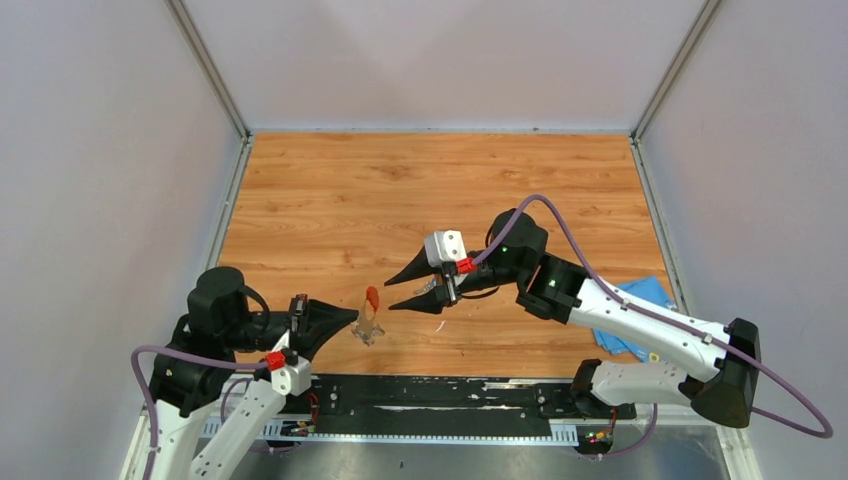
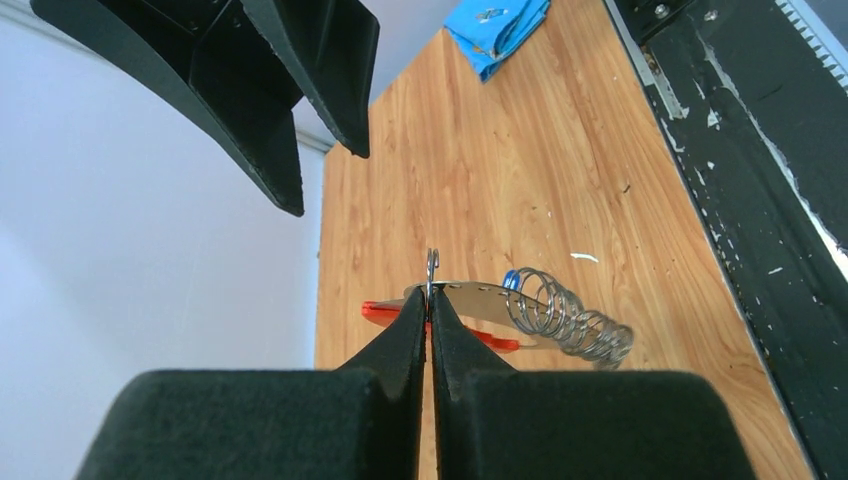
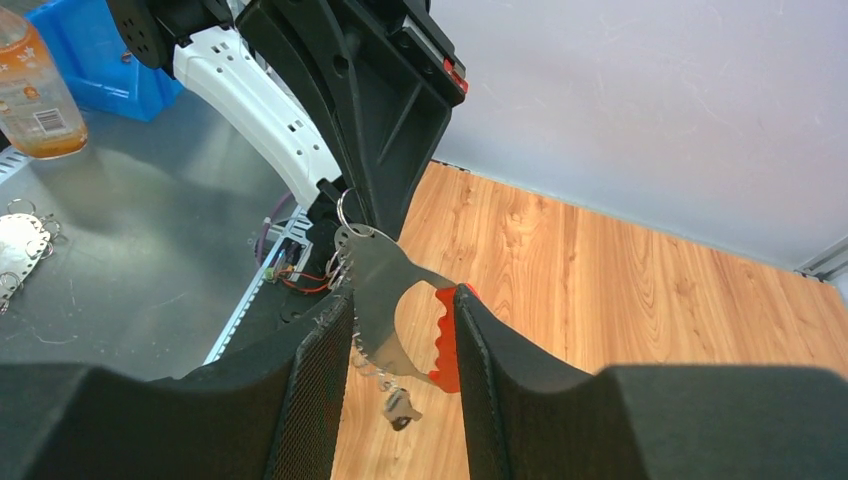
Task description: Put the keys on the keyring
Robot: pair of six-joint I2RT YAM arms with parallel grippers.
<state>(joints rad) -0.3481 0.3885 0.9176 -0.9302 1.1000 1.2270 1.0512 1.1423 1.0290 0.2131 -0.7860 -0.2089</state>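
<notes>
Item 1, keyring (image 3: 385, 290): a metal plate with a red grip (image 3: 445, 345) and wire rings (image 2: 560, 315) fanned along one edge. It hangs in the air above the desk (image 1: 440, 190), near the front edge

Item 2, left jaws: clenched on the small top loop (image 2: 431, 262), so the plate dangles free with its rings exposed for you to load

Item 3, right jaws: spread, both short of the plate, gripping nothing; probably placed there to steady it

Item 4, keys: none in either jaws. A small dark piece (image 3: 400, 412) hangs below the plate; you cannot tell whether it is a key

Item 5, blue cloth (image 1: 640, 305): at the right edge, well apart; a likely spot for you to look for loose keys
</notes>
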